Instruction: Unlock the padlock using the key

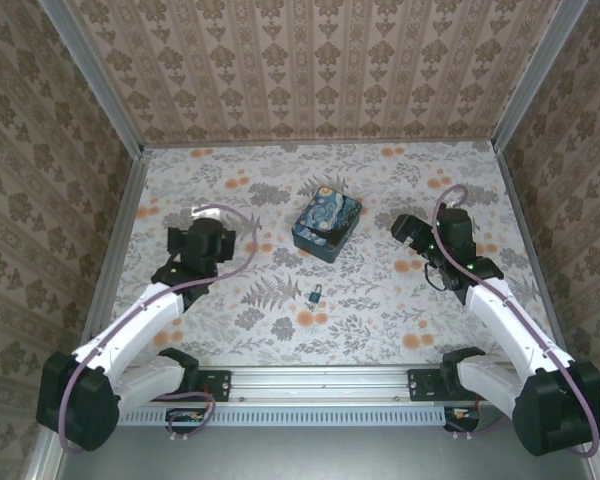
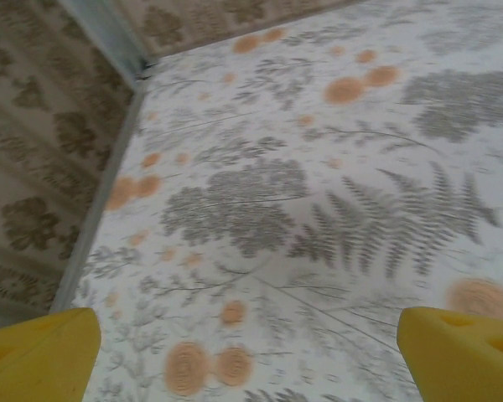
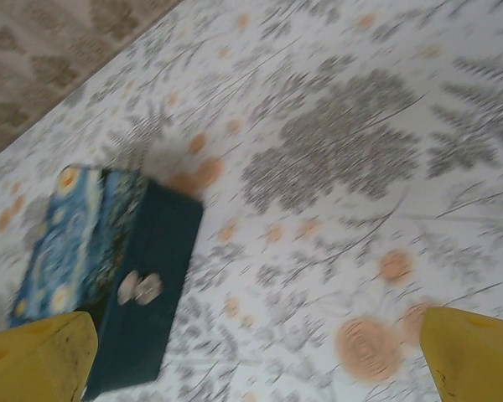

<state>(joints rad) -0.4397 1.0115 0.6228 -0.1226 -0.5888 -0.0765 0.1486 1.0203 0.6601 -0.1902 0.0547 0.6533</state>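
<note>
The tiny dark padlock (image 1: pixel 316 294) lies on the flowered table, in front of the starry-night box (image 1: pixel 327 226) and between the two arms. It is small, but its shackle tells it apart from a key. My left gripper (image 1: pixel 208 232) hovers far to its left, open, with bare tabletop between its yellow fingertips (image 2: pixel 38 356). My right gripper (image 1: pixel 408 228) is just right of the box, open and holding nothing. In the blurred right wrist view the box (image 3: pixel 109 268) sits beside the left yellow fingertip (image 3: pixel 33 356), its metal clasp (image 3: pixel 139 287) facing me.
Patterned walls with metal corner posts (image 1: pixel 92 75) close the table on three sides. A metal rail (image 1: pixel 320 382) carrying both arm bases runs along the near edge. The box stands mid-table, between the grippers.
</note>
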